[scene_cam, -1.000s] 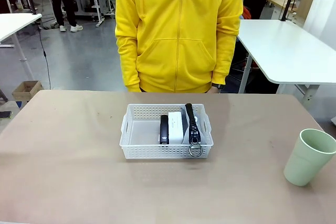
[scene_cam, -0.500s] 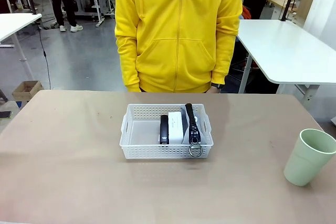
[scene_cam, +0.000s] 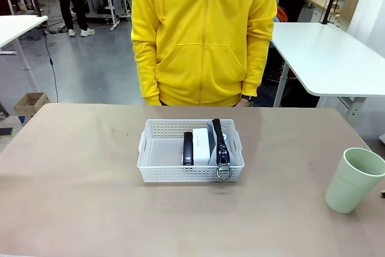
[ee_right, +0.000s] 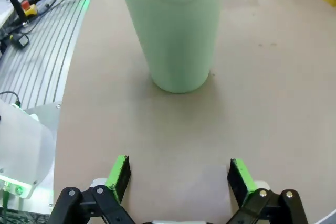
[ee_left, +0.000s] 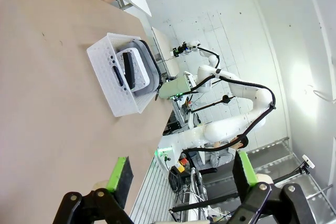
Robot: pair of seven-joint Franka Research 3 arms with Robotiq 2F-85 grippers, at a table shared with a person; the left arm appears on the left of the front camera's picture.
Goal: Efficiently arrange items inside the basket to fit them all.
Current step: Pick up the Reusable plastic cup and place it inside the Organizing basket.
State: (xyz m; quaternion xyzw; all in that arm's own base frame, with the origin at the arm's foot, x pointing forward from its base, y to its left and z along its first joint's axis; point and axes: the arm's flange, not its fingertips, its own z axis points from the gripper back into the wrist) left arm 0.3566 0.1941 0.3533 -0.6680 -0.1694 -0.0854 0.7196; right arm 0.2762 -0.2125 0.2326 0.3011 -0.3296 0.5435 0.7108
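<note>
Left gripper [ee_left: 182,170] is hanging open, empty. Mid-frame, the white perforated plastic basket [scene_cam: 174,174] is holding black stapler [scene_cam: 188,147], white box [scene_cam: 201,142] and grey zipped pouch [scene_cam: 220,142] crowded rightward, likely sparing room for the pale green cup [scene_cam: 354,179] lower right, right gripper [ee_right: 179,174] gaping empty before it.

grey floor [scene_cam: 90,64]; white tables [scene_cam: 328,58]; cardboard box [scene_cam: 30,104] below

We see bare tabletop [scene_cam: 72,179] on both sides of the basket [scene_cam: 180,173] and in front of it. Inside, the basket's left half lies free; the stapler [scene_cam: 188,147], white box [scene_cam: 201,145] and pouch [scene_cam: 220,139] crowd its right half. The cup [scene_cam: 353,180] stands upright near the right edge, well apart from the basket. Our right claw [ee_right: 179,171], fingers spread wide, faces the cup across bare tabletop. A person [scene_cam: 204,34] stands close behind the far edge.
</note>
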